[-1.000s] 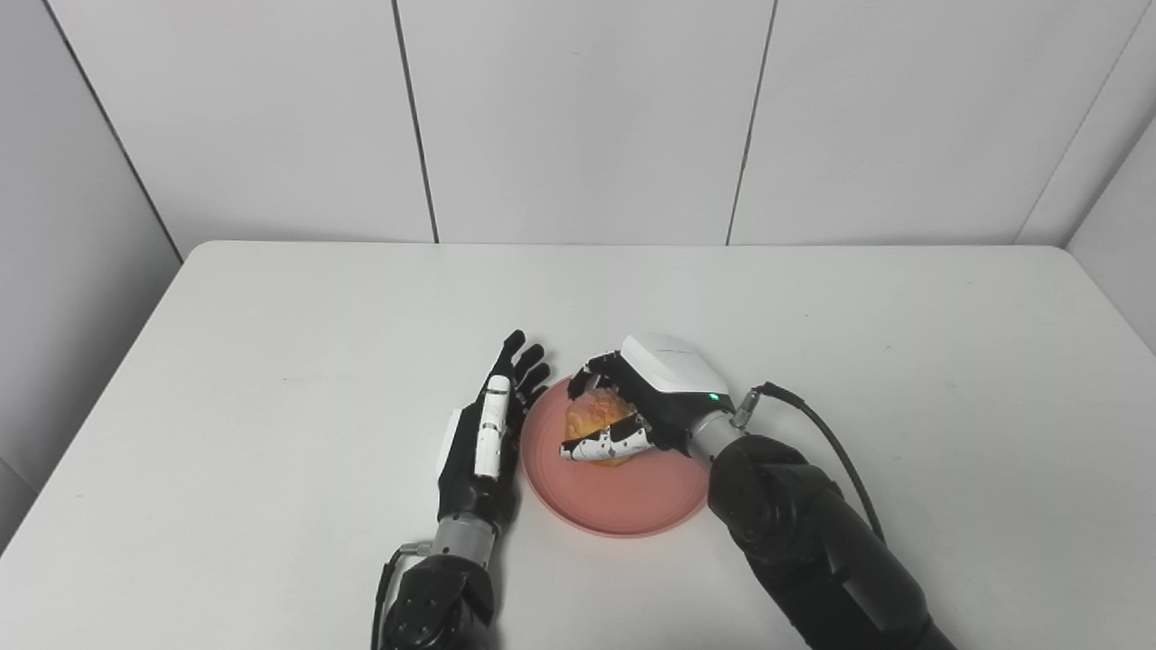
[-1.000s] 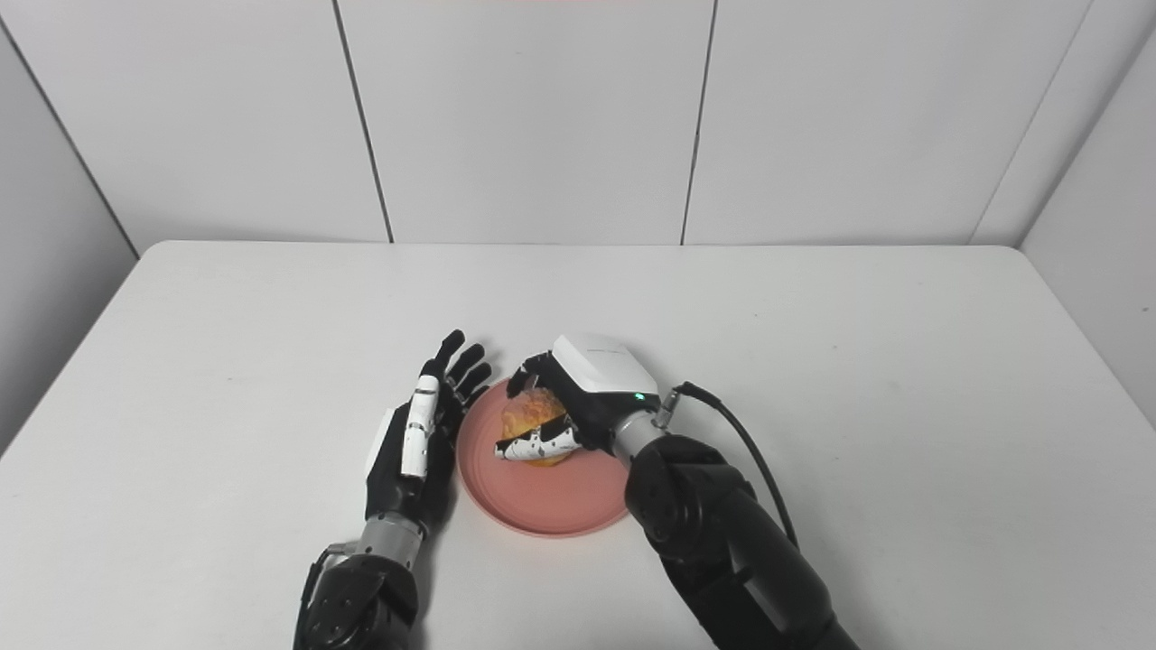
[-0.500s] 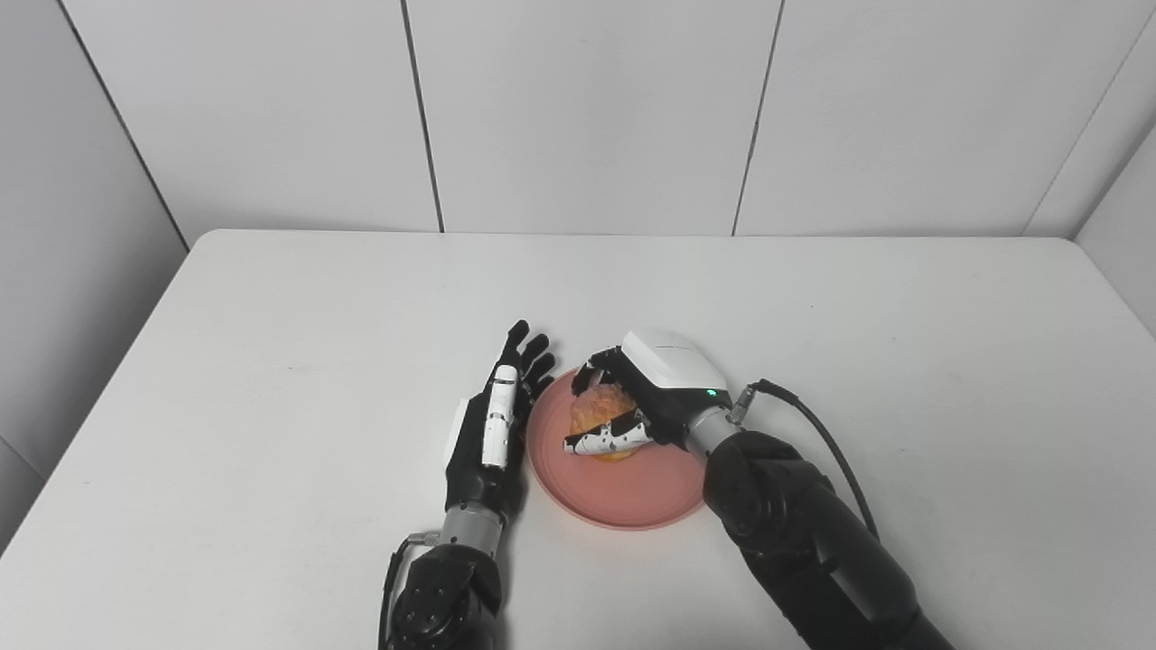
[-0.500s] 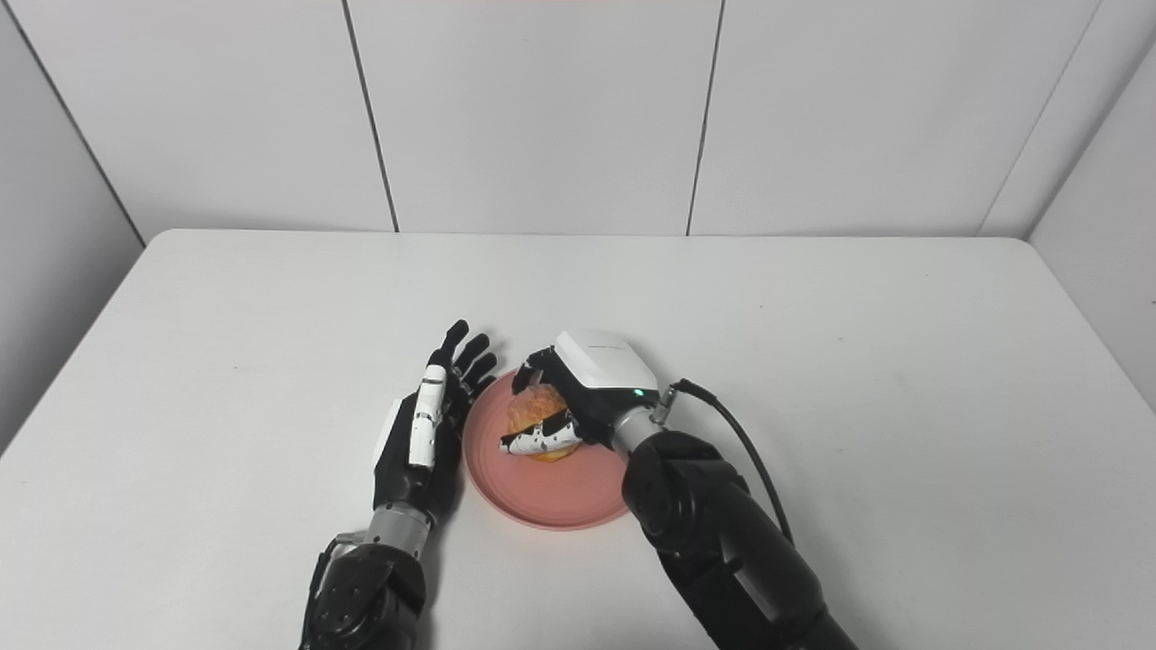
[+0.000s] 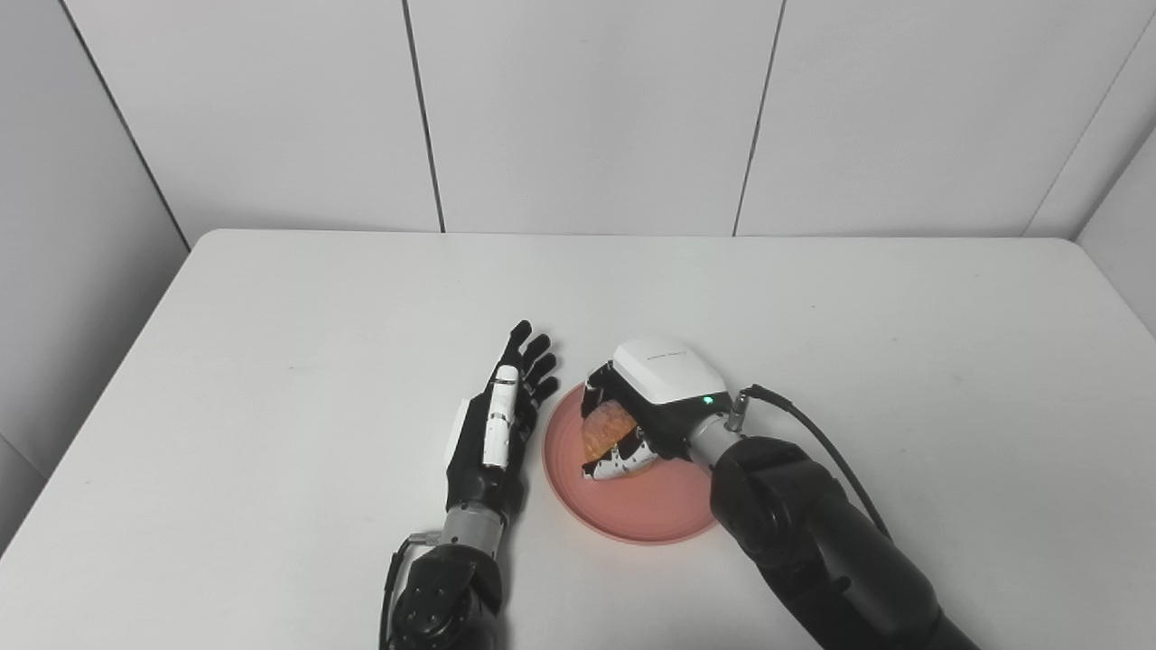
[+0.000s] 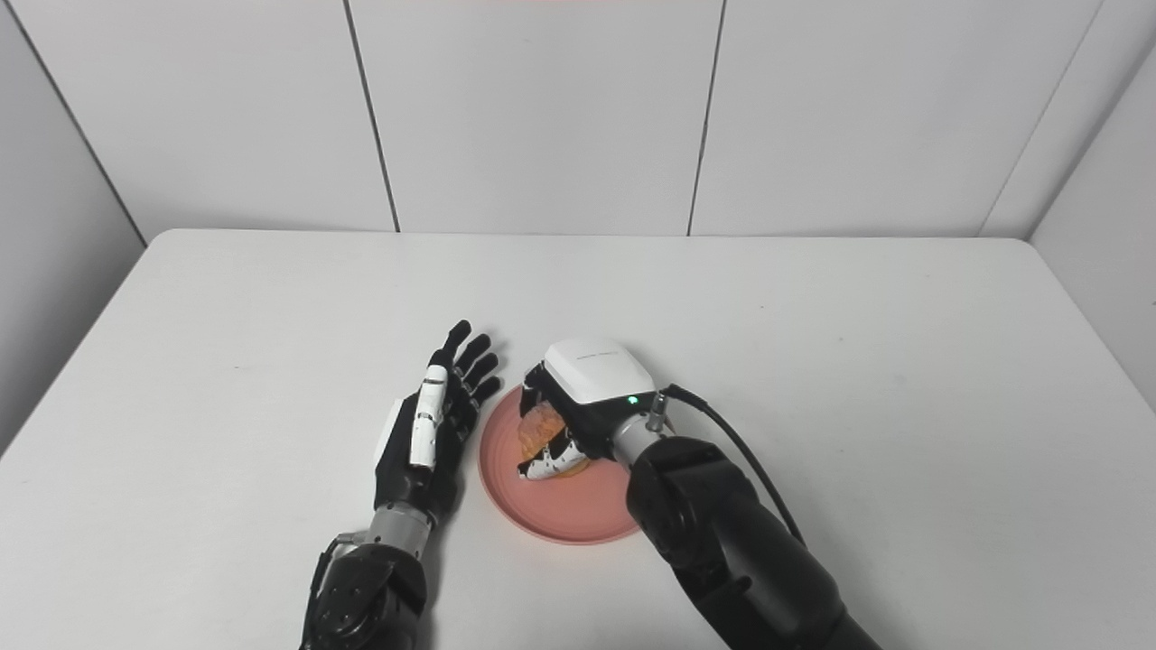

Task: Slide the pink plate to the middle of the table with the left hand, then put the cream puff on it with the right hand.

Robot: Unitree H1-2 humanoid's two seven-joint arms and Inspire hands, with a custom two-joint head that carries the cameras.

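Change over the last second: the right hand (image 5: 643, 417) was seen turned further over the pink plate (image 5: 632, 519), its white back now facing up and the cream puff (image 5: 605, 426) carried lower and tucked more under the palm; the plate was found shifted slightly to the right, so that a gap had opened between its rim and the left hand (image 5: 492, 431). Part of the apparent shift a second ago was due to the camera.

Meaning for the task: the slide of the plate was judged finished, the plate lying near the middle of the white tabletop (image 5: 271, 361); the placing was judged to be in its last stage, with only the release left.

Right hand: it was closed around the cream puff, fingers curled over the far side and the thumb pressed along the near side. Whether the puff already rested on the plate could not be told, since its underside was hidden by the thumb.

Left hand: it was held flat and open, fingers straight and slightly spread, palm side toward the plate, nothing being held. It lay just beside the plate's left rim, apparently not touching it.

Cream puff: it was located over the left half of the plate, inside the rim.

Next move, as judged: the fingers would need to be opened without the soft pastry being dragged off.
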